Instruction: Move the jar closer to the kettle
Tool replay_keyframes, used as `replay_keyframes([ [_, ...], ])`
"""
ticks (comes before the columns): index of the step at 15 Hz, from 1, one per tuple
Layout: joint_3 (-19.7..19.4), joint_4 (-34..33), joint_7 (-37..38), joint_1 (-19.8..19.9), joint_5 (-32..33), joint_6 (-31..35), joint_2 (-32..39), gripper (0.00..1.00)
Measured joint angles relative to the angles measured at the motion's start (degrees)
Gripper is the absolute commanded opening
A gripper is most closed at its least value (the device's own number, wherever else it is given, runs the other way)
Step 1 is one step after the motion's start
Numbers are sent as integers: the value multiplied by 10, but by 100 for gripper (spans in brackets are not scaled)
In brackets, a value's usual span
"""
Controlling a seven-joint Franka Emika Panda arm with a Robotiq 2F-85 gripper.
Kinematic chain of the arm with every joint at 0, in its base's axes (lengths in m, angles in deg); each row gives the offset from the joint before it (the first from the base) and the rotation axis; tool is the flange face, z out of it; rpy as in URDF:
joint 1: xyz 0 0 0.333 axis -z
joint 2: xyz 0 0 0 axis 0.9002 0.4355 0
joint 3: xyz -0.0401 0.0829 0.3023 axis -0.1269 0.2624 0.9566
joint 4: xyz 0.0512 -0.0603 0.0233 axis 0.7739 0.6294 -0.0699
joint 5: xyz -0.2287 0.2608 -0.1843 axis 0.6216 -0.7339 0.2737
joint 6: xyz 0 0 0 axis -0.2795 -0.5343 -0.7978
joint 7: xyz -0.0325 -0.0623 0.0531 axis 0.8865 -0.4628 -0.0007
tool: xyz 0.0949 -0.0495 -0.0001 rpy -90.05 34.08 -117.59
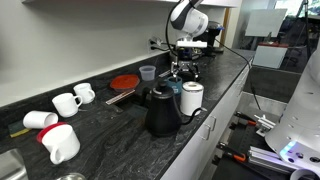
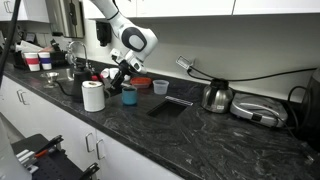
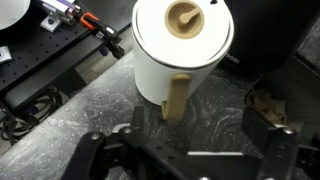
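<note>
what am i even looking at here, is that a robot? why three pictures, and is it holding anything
Yes, that is a robot arm working over a dark kitchen counter. Two of the pictures come from cameras standing in the room. The third comes from a camera on the arm's wrist, looking down past its hand.

On the counter stand a white jar, a black kettle, some white mugs, a red plate and a clear plastic cup. An exterior view also shows a silver kettle and a blue cup.

The hand is open and holds nothing. In the wrist view the jar sits just ahead of it.
</note>
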Motion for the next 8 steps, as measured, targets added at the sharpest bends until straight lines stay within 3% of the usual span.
replay_keyframes([
  [8,-14,45,0,9,16,-21,-68,100],
])
